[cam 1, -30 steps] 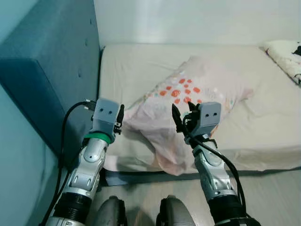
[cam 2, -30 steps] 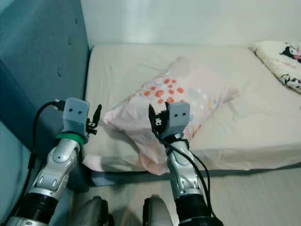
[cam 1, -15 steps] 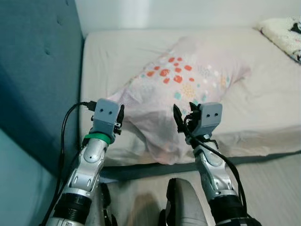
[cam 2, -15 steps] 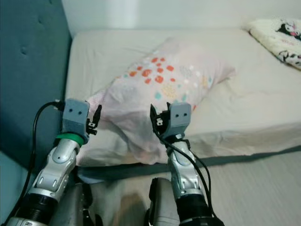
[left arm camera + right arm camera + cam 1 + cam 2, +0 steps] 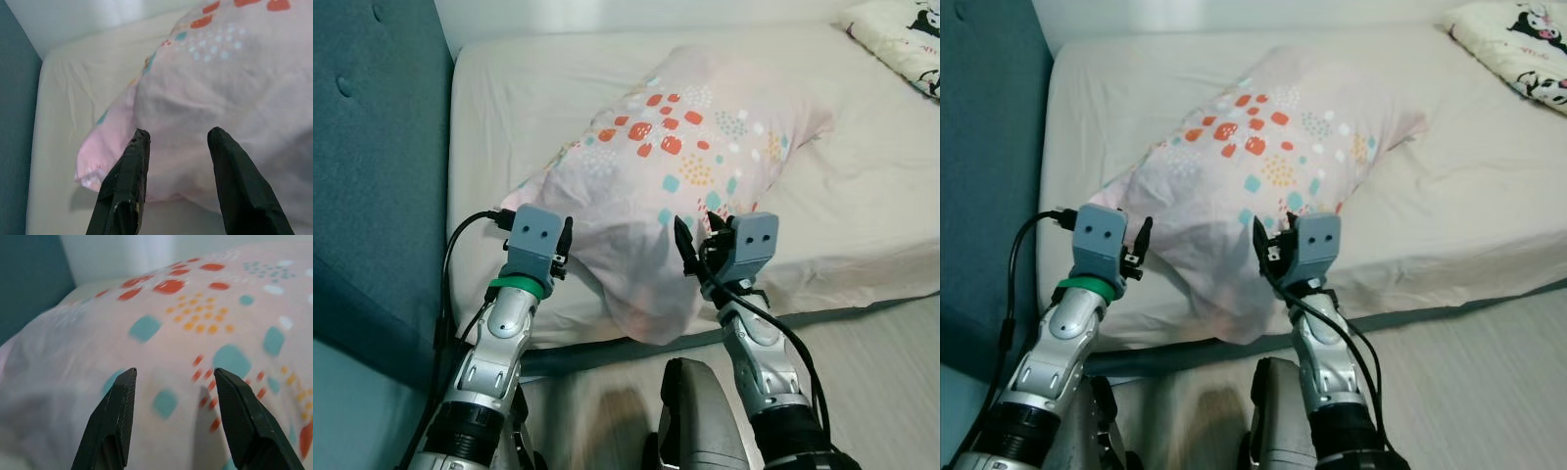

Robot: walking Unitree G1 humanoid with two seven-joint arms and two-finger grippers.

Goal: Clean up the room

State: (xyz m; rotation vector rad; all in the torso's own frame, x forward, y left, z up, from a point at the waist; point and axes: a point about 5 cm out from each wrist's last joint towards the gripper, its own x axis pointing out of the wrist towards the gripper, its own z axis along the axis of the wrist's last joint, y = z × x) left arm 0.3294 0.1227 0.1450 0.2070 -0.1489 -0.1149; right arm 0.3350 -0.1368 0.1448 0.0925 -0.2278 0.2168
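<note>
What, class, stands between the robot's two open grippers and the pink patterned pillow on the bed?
Nothing visible does. The left gripper and right gripper are both open and point straight at the pink pillow with coloured dots, which overhangs the near edge of the cream mattress.

A bedroom in a home: a low bed with a cream fitted sheet (image 5: 862, 196), a pale pink pillow with orange and teal spots (image 5: 675, 166), a teal padded headboard (image 5: 372, 166), and a grey wood-look floor (image 5: 891, 372).
</note>
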